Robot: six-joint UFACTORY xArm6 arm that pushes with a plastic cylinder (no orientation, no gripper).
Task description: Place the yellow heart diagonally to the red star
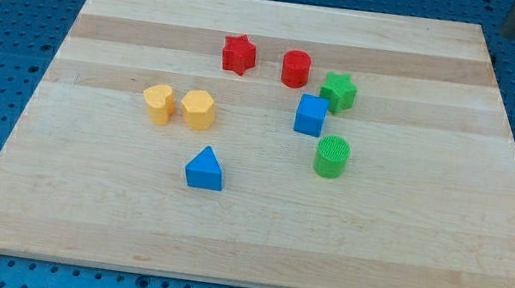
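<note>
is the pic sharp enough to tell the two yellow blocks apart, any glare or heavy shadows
Camera view: lighting is even and soft, with only faint short shadows under the blocks and no glare on the wooden board. Focus is fairly sharp; the yellow heart shows its notched top, while the other yellow block beside it reads less clearly in shape. The red star is crisp. My tip shows at the top-right corner.
</note>
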